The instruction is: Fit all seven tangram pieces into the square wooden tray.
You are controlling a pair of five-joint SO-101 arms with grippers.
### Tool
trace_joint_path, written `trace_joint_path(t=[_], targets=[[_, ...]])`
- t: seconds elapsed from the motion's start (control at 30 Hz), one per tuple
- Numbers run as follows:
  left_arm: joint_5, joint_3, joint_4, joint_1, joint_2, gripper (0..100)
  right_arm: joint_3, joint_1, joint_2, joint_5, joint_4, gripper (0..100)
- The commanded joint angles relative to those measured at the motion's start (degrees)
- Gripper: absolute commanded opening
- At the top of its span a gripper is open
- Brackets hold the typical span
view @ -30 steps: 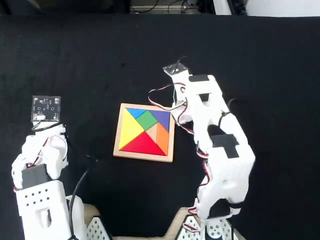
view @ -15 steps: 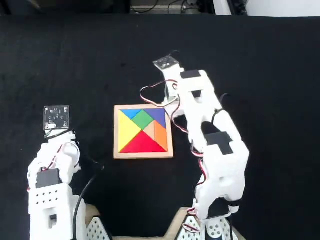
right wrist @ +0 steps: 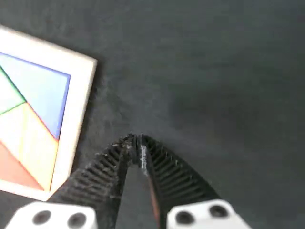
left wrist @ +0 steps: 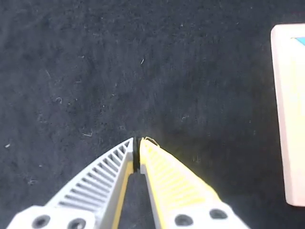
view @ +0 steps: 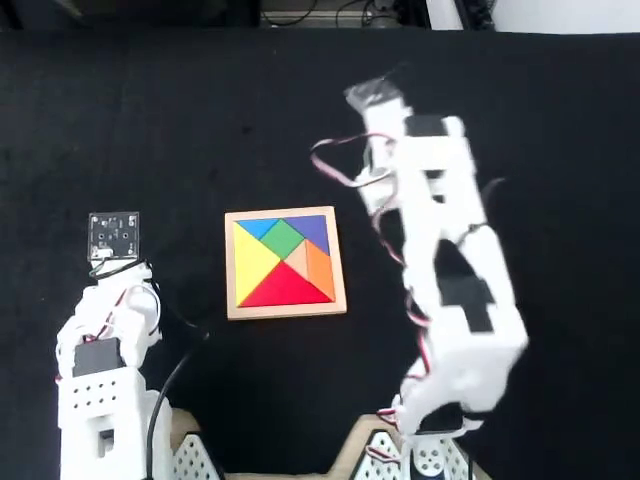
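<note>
1. Got the wooden tray (view: 286, 313) lying flat mid-table (view: 180, 130), coloured pieces (view: 285, 262) packed in edge to edge.
2. Pinched shut on nothing at the left gripper (left wrist: 137, 142), off to the tray's side.
3. Same at the right gripper (right wrist: 138, 139): closed tight, empty, just off a tray corner.

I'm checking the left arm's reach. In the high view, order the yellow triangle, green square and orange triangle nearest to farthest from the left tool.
1. yellow triangle, on the left side of the tray, towards the left tool.
2. green square, upper middle.
3. orange triangle, right side.
</note>
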Motion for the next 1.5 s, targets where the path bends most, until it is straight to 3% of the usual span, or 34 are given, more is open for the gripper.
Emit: trace_joint_path(t=[0.0,0.17,0.33,0.53,0.67,0.77,0.9,1.0,1.13,1.27,1.4,1.47], targets=[[0.53,-3.82,-1.05,-0.22,-0.79,3,-2.86,2.64,-11.82,0.26,3.16,1.1],[0.53,-16.84,-2.73,0.22,-0.79,3,-2.95,3.43,-27.65,-2.99,1.85,1.1],[0.53,-33.63,-14.86,0.57,0.00,3,-2.77,3.08,-46.02,-4.57,-8.26,1.1],[0.53,-35.47,-44.22,4.62,4.84,3,6.29,3.16,-50.77,-5.45,-29.01,3.8],[0.18,-37.58,-66.37,5.14,10.29,3,8.31,3.78,-57.01,-14.42,-35.08,10.8],[0.44,-38.55,-75.87,5.41,11.60,3,8.40,5.89,-65.36,-23.47,-37.63,15.0],[0.53,-33.36,-76.92,5.49,7.03,3,13.49,5.89,-78.55,-31.21,-35.43,16.5],[0.53,-26.95,-76.92,5.85,-1.76,3,23.34,5.89,-88.04,-30.95,-34.81,16.5],[0.53,-16.66,-76.13,11.91,-19.34,3,39.34,5.89,-100.18,-30.42,-38.24,16.6],[0.44,-3.74,-69.10,17.54,-36.04,3,55.25,5.89,-112.75,-30.42,-45.01,16.6],[1.05,1.27,-67.25,11.12,-34.37,3,68.70,5.89,-124.09,-25.14,-50.46,16.6],[5.36,4.79,-67.25,7.25,-35.16,3,72.92,5.98,-123.74,-20.48,-50.02,16.7]])
